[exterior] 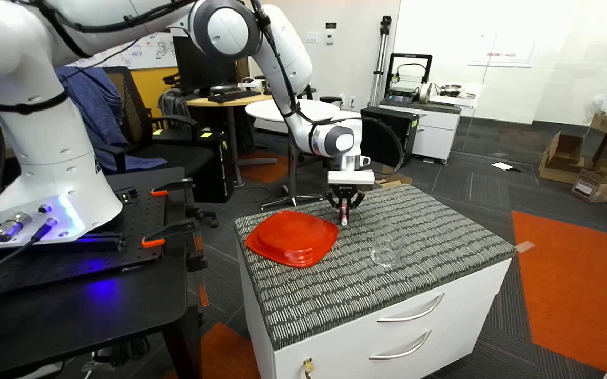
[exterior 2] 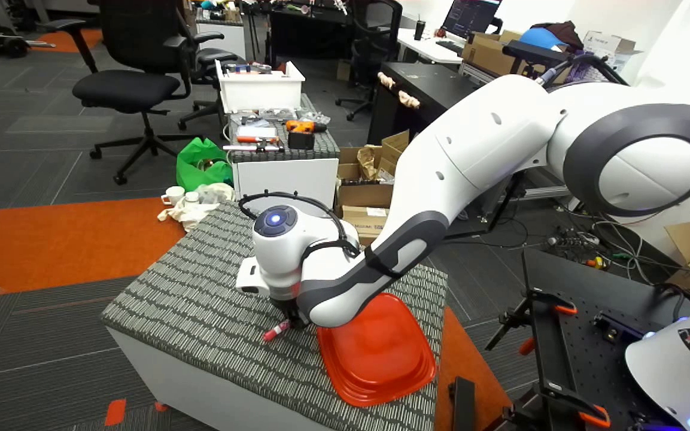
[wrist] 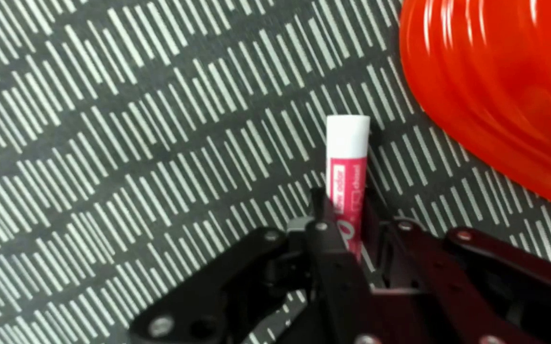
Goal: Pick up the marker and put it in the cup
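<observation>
Pink-and-white marker [wrist: 348,174] is pinched in the gripper [wrist: 347,205], jaws closed right down to its width and hugging both sides, white end poking out in the wrist view. Honestly can't tell if it's touching the patterned cabinet top [exterior: 440,231] or just above it. In an exterior view the clear cup [exterior: 386,247], kinda easy to miss, stands upright to the right of the marker and nearer, apart from the red dish [exterior: 292,237] sitting over on the left

Red bowl [exterior: 295,238], cup [exterior: 387,246] on cabinet [exterior: 448,231]
</observation>
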Robot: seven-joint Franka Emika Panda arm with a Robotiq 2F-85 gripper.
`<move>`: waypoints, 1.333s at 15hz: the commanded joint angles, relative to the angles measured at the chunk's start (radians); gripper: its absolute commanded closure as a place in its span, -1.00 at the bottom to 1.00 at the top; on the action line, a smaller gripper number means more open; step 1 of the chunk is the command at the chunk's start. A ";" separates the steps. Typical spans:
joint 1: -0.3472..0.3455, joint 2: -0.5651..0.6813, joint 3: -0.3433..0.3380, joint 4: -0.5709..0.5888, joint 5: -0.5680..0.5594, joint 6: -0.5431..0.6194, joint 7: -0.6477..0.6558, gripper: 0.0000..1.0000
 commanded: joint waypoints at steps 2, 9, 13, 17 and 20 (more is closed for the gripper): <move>-0.001 -0.051 -0.010 -0.054 0.014 0.042 0.028 0.90; 0.040 -0.192 -0.078 -0.238 -0.024 0.205 0.207 0.90; 0.084 -0.284 -0.140 -0.364 -0.066 0.280 0.319 0.90; 0.165 -0.369 -0.249 -0.479 -0.127 0.360 0.486 0.90; 0.239 -0.410 -0.354 -0.534 -0.155 0.411 0.621 0.90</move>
